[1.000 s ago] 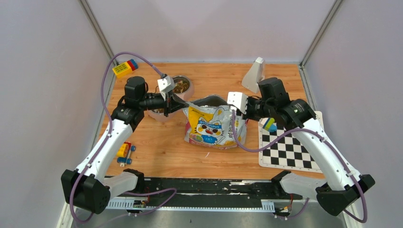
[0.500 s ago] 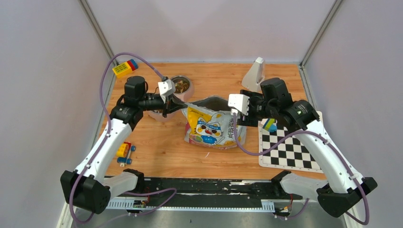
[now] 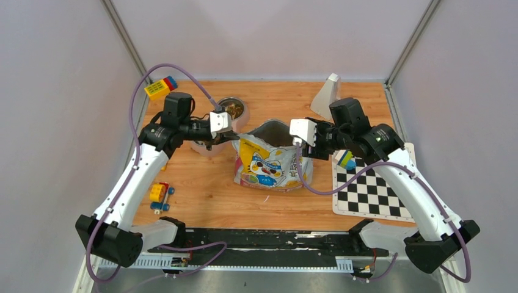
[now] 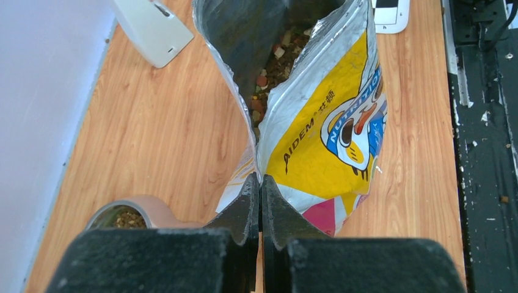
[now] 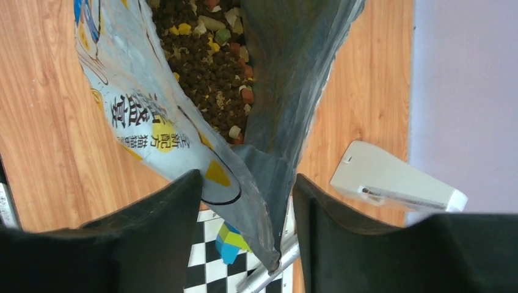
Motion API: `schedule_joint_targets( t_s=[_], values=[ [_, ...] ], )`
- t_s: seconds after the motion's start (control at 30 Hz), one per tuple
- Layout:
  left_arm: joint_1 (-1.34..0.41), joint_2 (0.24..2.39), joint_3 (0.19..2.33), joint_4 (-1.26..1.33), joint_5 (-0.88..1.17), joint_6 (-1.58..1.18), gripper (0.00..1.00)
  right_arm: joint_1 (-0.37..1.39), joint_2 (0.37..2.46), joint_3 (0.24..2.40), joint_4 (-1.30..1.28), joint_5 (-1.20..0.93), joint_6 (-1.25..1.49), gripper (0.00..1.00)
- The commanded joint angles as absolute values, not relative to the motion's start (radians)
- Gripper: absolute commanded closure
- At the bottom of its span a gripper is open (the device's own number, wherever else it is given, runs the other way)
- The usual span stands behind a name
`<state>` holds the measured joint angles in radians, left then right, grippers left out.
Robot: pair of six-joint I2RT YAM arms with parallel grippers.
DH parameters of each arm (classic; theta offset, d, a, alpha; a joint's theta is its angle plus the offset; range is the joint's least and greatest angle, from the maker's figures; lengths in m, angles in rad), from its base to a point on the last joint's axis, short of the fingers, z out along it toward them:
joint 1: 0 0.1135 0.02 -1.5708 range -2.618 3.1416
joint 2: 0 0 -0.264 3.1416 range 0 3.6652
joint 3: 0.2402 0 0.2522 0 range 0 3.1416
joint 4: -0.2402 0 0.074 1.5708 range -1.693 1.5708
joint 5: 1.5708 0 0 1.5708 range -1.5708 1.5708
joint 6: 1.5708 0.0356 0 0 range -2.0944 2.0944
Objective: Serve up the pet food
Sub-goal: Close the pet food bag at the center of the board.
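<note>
The yellow-and-white cat-print bag (image 3: 269, 166) stands open in the middle of the table. Brown pet food (image 5: 207, 55) shows inside it, and also in the left wrist view (image 4: 269, 67). My left gripper (image 3: 235, 135) is shut on the bag's left top edge (image 4: 261, 181). My right gripper (image 3: 307, 148) is open at the bag's right side. The bag's silver-lined corner (image 5: 269, 183) hangs loose between its fingers (image 5: 247, 195). A pink double bowl (image 3: 243, 117) sits behind the left gripper, with kibble in its steel cup (image 4: 125, 217).
A white wedge-shaped object (image 3: 325, 94) stands at the back right. A checkerboard mat (image 3: 369, 189) with a yellow-blue block (image 3: 346, 160) lies to the right. A toy brick (image 3: 160, 87) is at the back left, a toy car (image 3: 159, 196) at the near left.
My right gripper has opened and let go of the bag's right edge. The left gripper has stayed nearly in place with the left edge still pinched, and the bag has slumped a little leftward.
</note>
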<state>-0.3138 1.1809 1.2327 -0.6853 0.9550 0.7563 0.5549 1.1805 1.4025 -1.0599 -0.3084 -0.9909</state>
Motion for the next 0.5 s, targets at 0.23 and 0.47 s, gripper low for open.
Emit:
schedule_joint_targets(
  t_s=[0.23,0.47],
  values=[
    [-0.322,1.142,1.253,-0.750,0.894,0.944,1.00,0.575,1.120,1.303,-0.884,-0.207,-1.038,1.00],
    [-0.262,1.109,1.278,-0.720,0.859,0.955,1.00,0.547,1.022,1.295,-0.807,-0.108,-1.065,1.00]
  ],
)
